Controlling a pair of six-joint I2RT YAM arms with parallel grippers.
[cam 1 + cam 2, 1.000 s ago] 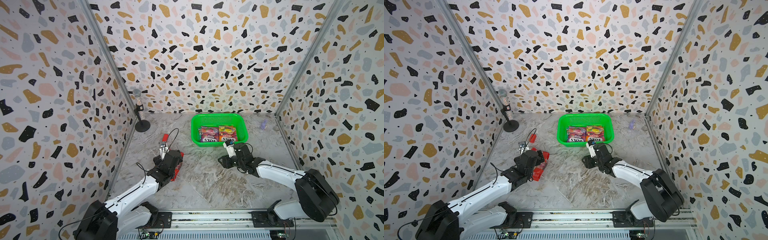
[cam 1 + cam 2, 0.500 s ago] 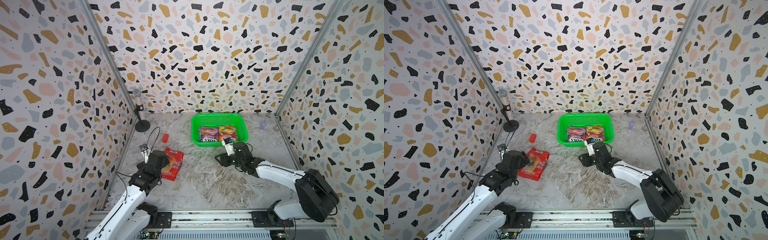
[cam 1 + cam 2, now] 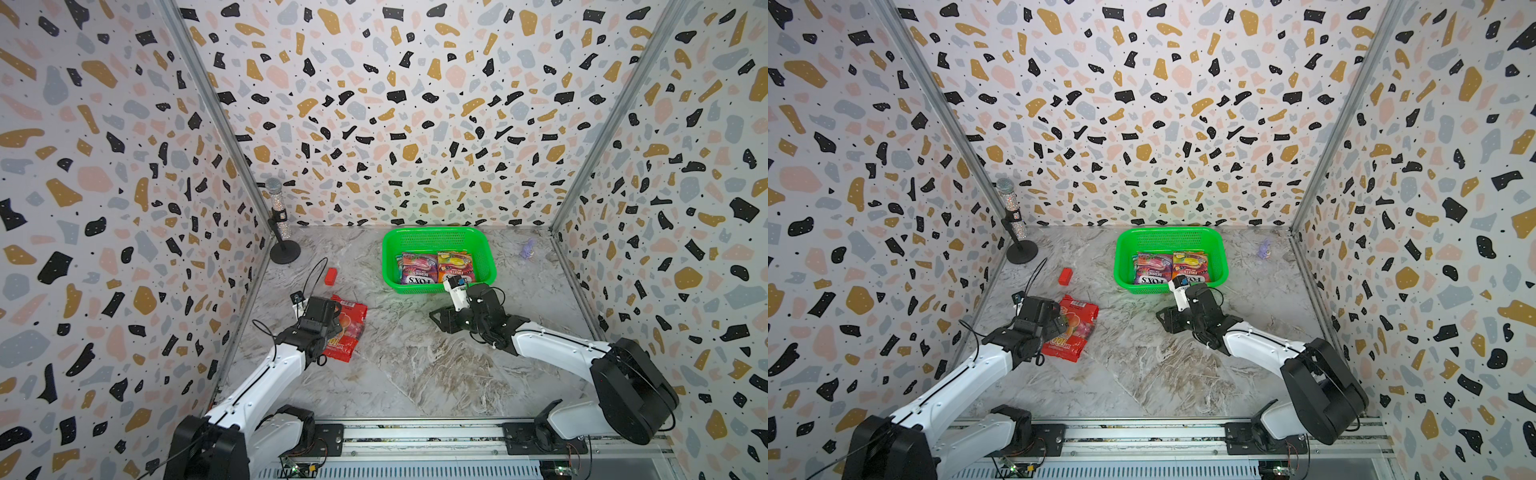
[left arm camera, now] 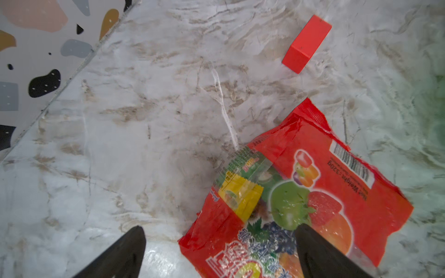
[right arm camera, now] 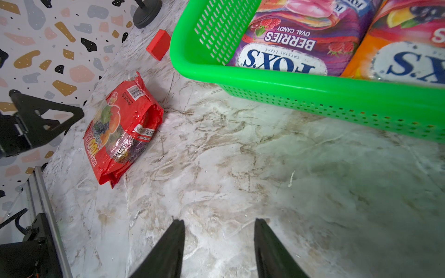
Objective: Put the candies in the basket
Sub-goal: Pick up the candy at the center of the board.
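The left claw (image 4: 220, 228), jaws apart, has swung back over the red bag (image 3: 355, 332) by the surface's left edge, the only candy seen outside the basket (image 3: 436, 232); the right claw (image 5: 219, 221) gapes empty.

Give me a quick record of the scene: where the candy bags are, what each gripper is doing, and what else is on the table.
basket: green, holds purple bag and orange bag side by side
outside basket: red bag, lying on table
left gripper: open, over red bag's edge, holding nothing
right gripper: open, empty, beside basket
clutter: red block, microphone
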